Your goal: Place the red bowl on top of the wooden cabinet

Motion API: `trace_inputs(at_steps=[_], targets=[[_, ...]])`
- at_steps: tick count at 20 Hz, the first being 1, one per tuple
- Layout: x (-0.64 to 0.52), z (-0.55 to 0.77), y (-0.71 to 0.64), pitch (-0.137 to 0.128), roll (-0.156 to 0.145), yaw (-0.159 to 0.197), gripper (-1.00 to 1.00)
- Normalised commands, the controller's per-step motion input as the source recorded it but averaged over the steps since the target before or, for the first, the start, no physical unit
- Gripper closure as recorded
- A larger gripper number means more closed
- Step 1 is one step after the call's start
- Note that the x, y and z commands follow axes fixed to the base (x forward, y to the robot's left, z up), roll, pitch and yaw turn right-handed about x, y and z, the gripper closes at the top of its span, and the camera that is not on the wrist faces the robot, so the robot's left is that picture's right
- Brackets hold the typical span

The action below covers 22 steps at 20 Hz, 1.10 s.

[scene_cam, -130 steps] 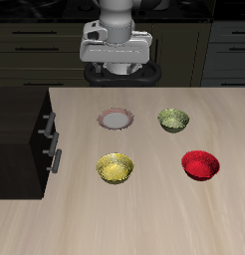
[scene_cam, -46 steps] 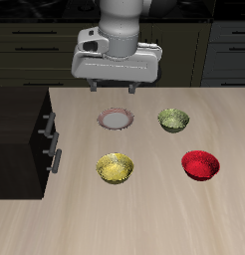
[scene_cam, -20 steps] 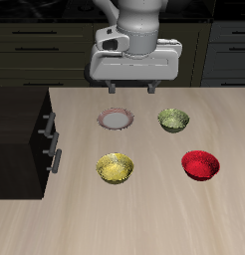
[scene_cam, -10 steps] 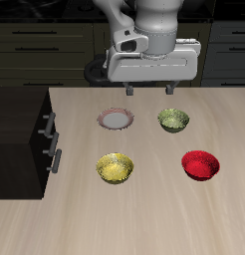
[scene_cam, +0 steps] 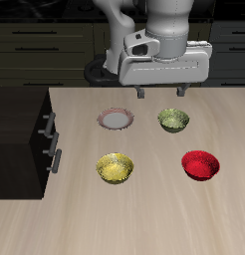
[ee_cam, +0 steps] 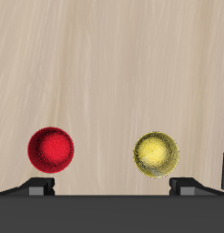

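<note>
The red bowl [scene_cam: 201,164] sits on the light wooden table, nearer the front edge, beside the yellow textured bowl [scene_cam: 115,167]. It also shows in the wrist view [ee_cam: 52,149]. The wooden cabinet [scene_cam: 22,134] is a dark box at the table's side, with silver handles [scene_cam: 50,127] on its drawer fronts. My gripper [scene_cam: 163,93] hangs high above the back of the table, above the olive-green bowl [scene_cam: 173,121], open and empty, well apart from the red bowl. Its fingertips [ee_cam: 36,188] show in the wrist view.
A white and pink plate [scene_cam: 116,119] lies near the back of the table, beside the olive-green bowl. The yellow bowl shows in the wrist view [ee_cam: 157,154]. Dark cupboards [scene_cam: 35,50] stand behind the table.
My gripper has moved sideways across the back of the table, from above the plate towards the olive-green bowl's side. The bowls and plate have not moved.
</note>
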Motion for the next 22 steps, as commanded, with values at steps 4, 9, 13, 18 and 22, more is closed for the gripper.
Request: trace_inputs(at_steps=[4,9,13,18,22], targets=[[-0.01,-0.05,0.17,0.022,0.007,-0.029,-1.00],[-0.03,-0.07,0.16,0.019,0.001,-0.040,-1.00],[-0.02,-0.05,0.24,0.014,-0.060,0.003,-1.00],[-0.04,-0.03,0.23,-0.009,0.031,0.027,-1.00],[0.00,-0.04,0.12,0.011,-0.016,0.011,-1.00]])
